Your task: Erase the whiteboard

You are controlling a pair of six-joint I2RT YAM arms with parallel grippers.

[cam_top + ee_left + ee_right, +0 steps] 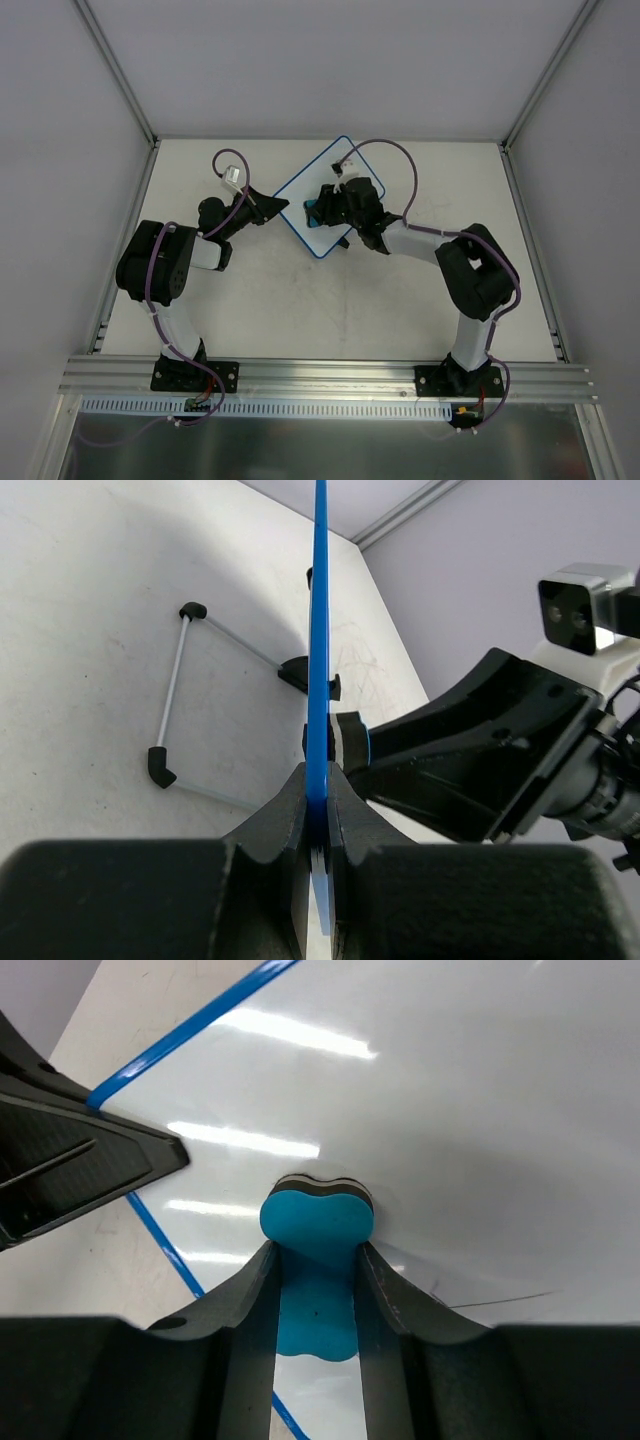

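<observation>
left wrist shows us left gripper [318,780] clamped on whiteboard [320,630] edge, only right wrist shows us right gripper [315,1250] pinching blue eraser [317,1215]

wire stand [173,688] is behind the whiteboard [310,195]; the near table [330,310] is bare.

No text, label, brand, number or sign can be read in any of the views. On the whiteboard [480,1110], only a faint thin pen line [500,1300] is seen to the right of the blue eraser [316,1222]. No legible character is formed by it.
</observation>
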